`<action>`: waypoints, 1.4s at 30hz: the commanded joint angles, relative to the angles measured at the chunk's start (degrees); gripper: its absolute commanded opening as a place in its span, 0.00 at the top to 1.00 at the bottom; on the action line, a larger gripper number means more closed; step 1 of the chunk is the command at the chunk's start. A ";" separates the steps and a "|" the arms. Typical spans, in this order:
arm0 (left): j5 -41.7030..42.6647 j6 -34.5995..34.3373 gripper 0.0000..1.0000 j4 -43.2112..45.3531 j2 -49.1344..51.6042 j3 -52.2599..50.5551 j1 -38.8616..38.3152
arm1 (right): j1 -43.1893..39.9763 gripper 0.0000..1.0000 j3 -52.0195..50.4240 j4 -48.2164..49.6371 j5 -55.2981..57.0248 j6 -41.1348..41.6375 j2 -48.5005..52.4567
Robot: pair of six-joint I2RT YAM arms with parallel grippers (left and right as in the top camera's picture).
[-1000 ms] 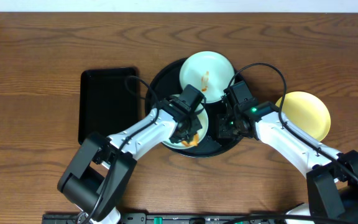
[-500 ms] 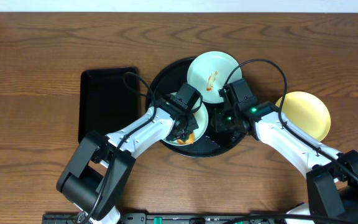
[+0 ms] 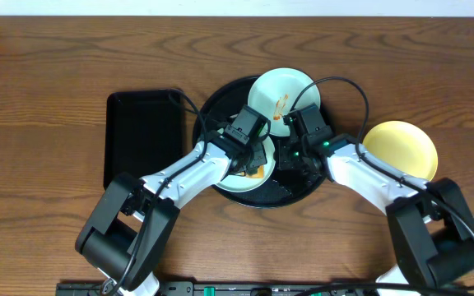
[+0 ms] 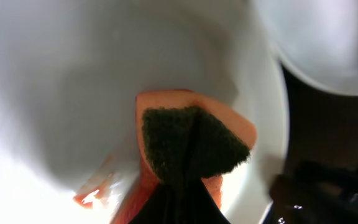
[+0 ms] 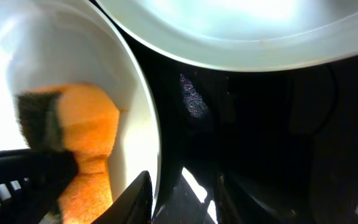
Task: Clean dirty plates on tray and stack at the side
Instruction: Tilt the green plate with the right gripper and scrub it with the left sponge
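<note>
Left jaws tight on sponge (image 4: 194, 146), right jaws ajar by plate (image 5: 98, 56)

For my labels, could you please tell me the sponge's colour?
The sponge is orange with a dark green face; left wrist view.

Overhead, near plate (image 3: 235, 186) mostly under left arm (image 3: 194, 168), sponge (image 4: 191, 146) blurred (left wrist), cut off below.

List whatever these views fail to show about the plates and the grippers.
- Overhead: the left arm covers much of the near plate; sauce left there unreadable.
- Left wrist: the sponge fills the blurred close-up, hiding the plate beneath.
- Right wrist: right gripper cut by the bottom edge; jaws' state unclear.
</note>
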 commanded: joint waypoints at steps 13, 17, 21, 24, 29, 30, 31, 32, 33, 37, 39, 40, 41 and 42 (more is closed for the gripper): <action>-2.43 1.42 0.92 2.01 2.01 -0.28 0.24 | 1.92 0.99 0.37 1.27 0.57 0.22 2.38; -2.69 1.44 0.92 1.31 2.93 -0.28 0.26 | 1.92 0.99 0.37 0.87 0.61 0.22 2.38; -2.89 1.73 0.92 -4.07 2.80 -0.26 0.90 | 1.81 0.99 0.37 -0.04 1.25 0.22 2.38; -2.86 4.50 0.93 -9.53 2.75 -0.26 2.10 | 1.75 0.99 0.37 -0.22 1.27 0.22 2.38; -2.82 10.14 0.92 -15.67 1.16 -0.26 4.07 | 1.73 0.99 0.37 -0.96 2.82 1.09 2.38; -2.82 11.45 0.93 -15.82 0.59 -0.26 4.33 | 1.73 0.99 0.37 -0.96 2.78 1.09 2.38; -2.82 12.11 0.92 -15.72 -0.20 -0.26 4.57 | 1.73 0.99 0.37 -0.92 2.75 1.09 2.38; -2.80 12.44 0.93 -15.28 -1.07 -0.26 4.81 | 1.73 0.99 0.37 -0.90 2.73 1.09 2.38; -2.82 12.46 0.92 -14.75 -1.70 -0.26 4.92 | 1.73 0.99 0.37 -0.90 2.71 1.09 2.38; -2.80 12.55 0.93 -9.18 -4.04 -0.26 4.98 | 1.73 0.99 0.37 -0.96 2.71 1.07 2.38; -2.80 9.01 0.92 -5.99 -4.17 -0.26 4.98 | 1.73 0.99 0.37 -0.94 2.71 1.07 2.38; -2.80 5.70 0.93 -4.52 -4.15 -0.26 4.98 | 1.73 0.99 0.37 -0.94 2.73 1.07 2.38; -2.80 2.99 0.92 -3.15 -4.11 -0.26 4.98 | 1.73 0.99 0.37 -0.94 2.73 1.07 2.38; -2.80 1.53 0.92 -2.16 -4.09 -0.26 4.96 | 1.73 0.99 0.37 -0.94 2.73 1.07 2.38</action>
